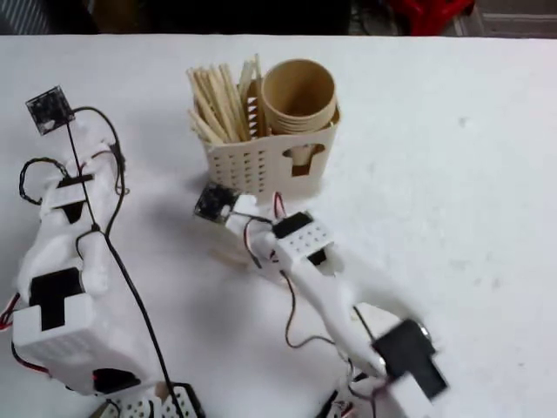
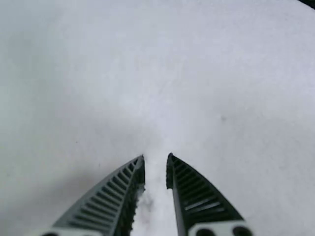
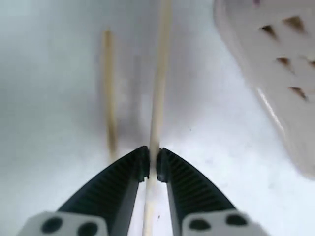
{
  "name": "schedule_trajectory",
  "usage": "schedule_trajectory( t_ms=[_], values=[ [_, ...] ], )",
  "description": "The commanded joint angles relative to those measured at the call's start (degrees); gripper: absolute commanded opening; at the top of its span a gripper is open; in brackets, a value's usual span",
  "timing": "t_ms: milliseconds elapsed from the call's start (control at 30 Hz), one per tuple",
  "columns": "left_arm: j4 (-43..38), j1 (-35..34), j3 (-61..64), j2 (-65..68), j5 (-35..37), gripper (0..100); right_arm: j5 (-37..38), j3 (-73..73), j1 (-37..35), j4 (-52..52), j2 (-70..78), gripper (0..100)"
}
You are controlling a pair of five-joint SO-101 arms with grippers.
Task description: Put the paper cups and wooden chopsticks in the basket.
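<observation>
Most of the job looks done: the basket (image 1: pixel 261 161) stands towards the far edge of the counter (image 1: pixel 452 174), about midway along it, with a bundle of chopsticks (image 1: pixel 218 104) upright in one compartment and a stack of cups (image 1: pixel 298 91) nested in the other. No loose cup lies on the counter. What seems left is two sticks on the near side of the basket. The right tool (image 3: pixel 152 164) has its fingers closed on one chopstick (image 3: pixel 160 88), which runs out ahead between them; whether it is off the counter or lying on it I cannot tell. A second chopstick (image 3: pixel 109 88) lies just beside it, roughly parallel and apart from it, so the grip looks to be on one stick alone. The basket's perforated wall (image 3: pixel 275 73) is close by this tool, which leaves little room on that side: lifting the stick over the rim probably needs a clear rise first, or the long end could catch the wall or the upright bundle. The left tool (image 2: pixel 155 167) is over bare counter near the left edge, its fingers a little apart with nothing between them, well away from the basket and out of the other arm's way. The right-hand half of the counter is open, with ample room to swing.
</observation>
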Motion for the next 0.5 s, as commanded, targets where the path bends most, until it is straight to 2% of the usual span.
schedule_trajectory(
  t_ms=[0,267,467],
  values=[
    [0.1,0.2,-2.3,-0.6,-0.5,9,-1.8,3.3,0.4,0.3,-10.9,1.7],
    [-0.1,0.2,-2.3,-0.6,-0.5,9,-3.0,10.0,0.4,0.7,-37.1,1.7],
    [-0.2,0.3,-2.3,-0.6,-0.5,9,-13.5,5.8,0.4,-3.1,-52.5,1.7]
  ],
)
